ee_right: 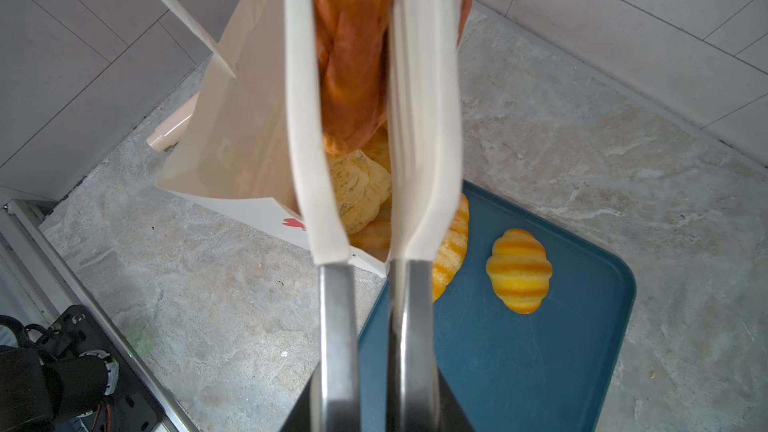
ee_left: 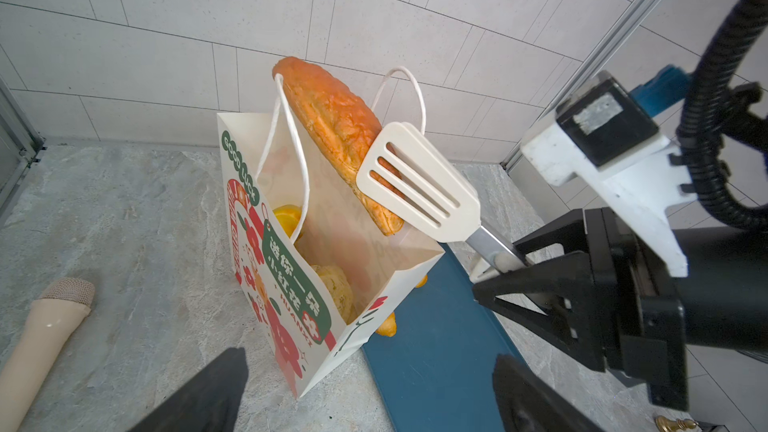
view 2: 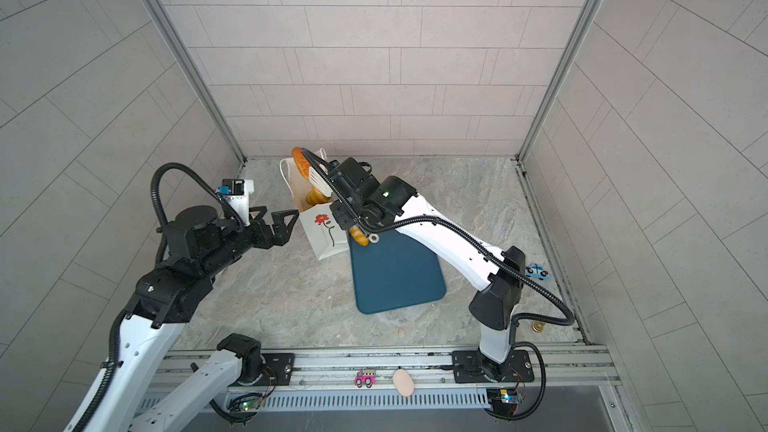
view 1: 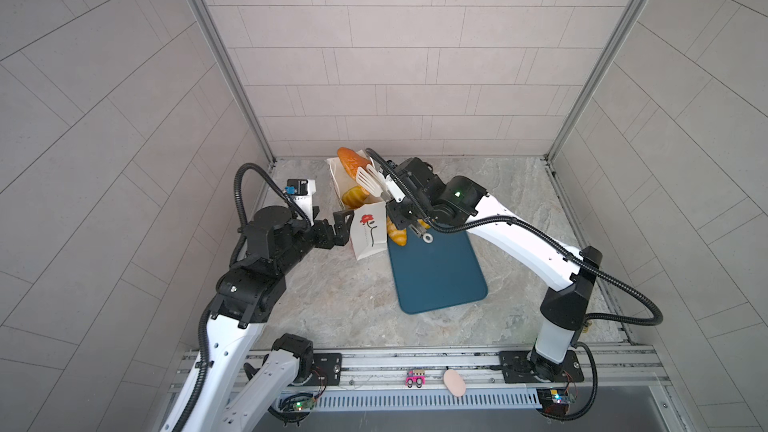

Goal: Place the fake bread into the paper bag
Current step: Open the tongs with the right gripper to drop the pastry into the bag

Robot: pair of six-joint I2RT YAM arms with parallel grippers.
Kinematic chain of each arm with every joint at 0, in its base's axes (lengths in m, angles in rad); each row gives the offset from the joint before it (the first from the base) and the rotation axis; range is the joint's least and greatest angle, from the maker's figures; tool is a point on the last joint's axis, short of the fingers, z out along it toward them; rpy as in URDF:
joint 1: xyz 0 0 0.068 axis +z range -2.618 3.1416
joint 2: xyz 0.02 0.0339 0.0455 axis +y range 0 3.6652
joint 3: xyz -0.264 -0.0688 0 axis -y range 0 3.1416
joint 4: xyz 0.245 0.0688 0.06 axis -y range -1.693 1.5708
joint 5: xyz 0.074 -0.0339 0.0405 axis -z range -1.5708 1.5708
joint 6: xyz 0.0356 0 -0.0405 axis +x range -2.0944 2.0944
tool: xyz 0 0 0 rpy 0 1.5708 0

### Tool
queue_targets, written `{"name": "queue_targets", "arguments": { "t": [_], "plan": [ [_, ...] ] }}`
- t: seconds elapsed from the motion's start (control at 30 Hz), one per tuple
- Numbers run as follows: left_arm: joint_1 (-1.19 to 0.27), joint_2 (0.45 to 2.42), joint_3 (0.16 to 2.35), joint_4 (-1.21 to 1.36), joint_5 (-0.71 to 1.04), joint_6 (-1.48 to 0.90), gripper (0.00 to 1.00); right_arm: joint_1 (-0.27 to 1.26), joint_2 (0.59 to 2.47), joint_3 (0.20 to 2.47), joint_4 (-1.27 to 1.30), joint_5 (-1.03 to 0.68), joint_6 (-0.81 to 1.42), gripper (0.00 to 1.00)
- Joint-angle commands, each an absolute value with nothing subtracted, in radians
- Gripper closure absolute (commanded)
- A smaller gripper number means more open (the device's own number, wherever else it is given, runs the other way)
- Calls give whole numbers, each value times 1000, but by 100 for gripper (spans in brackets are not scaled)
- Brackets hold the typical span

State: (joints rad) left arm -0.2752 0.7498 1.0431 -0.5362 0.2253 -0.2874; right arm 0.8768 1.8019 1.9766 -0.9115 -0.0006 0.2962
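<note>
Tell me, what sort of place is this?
Probably a robot test booth, not a kitchen: tiled panel walls, two arms bolted to a metal rail, toy croissants on a blue tray.

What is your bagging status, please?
Left hand open by white paper bag. Right hand's white slotted tongs around orange-brown loaf at bag mouth. Two striped croissants on blue tray.

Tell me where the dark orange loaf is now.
In both top views the dark orange loaf leans in the paper bag, left of centre by the back wall, top end above the rim, between the blades of the tongs.
</note>
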Motion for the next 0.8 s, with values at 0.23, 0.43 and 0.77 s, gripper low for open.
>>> {"name": "queue_targets", "arguments": {
  "t": [0.23, 0.43, 0.77],
  "plan": [
    [-269, 756, 1070, -541, 244, -268, 0, 879, 1779, 2031, -908, 3, 272, 49],
    [-270, 770, 1095, -536, 296, -248, 0, 879, 1744, 2028, -920, 4, 254, 48],
    [-285, 812, 1094, -535, 318, -246, 0, 868, 1552, 1817, -863, 158, 241, 49]
  ]
}}
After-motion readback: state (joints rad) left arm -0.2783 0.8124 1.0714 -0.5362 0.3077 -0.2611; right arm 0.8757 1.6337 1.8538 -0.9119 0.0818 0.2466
